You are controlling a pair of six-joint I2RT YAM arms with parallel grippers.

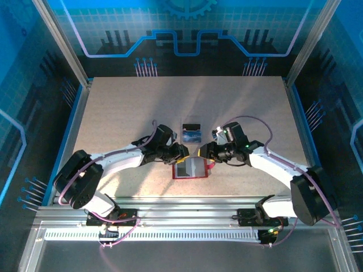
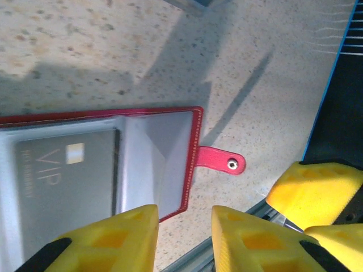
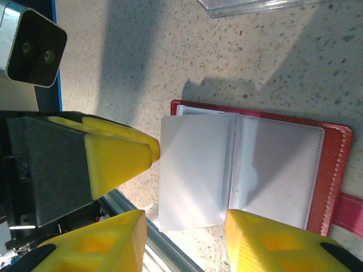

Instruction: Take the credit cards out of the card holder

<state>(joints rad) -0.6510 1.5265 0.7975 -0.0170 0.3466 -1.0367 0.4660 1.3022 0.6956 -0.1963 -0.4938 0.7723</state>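
A speckled beige tabletop (image 1: 113, 107) filled the middle of the top view, crossed by soft shadows. Blue walls (image 1: 187, 28) printed with circuit lines stood behind it and at both sides, a gear motif (image 1: 187, 7) at the top centre. Aluminium rails (image 1: 187, 204) ran along the bottom of the frame, a white slotted strip (image 1: 187, 233) just below them. A blue strip (image 1: 71, 122) edged the tabletop's left side.

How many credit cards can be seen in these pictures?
3. A black card and a blue card lie on the table beyond the card holder; a grey VIP card sits in its pocket. Others may be hidden.
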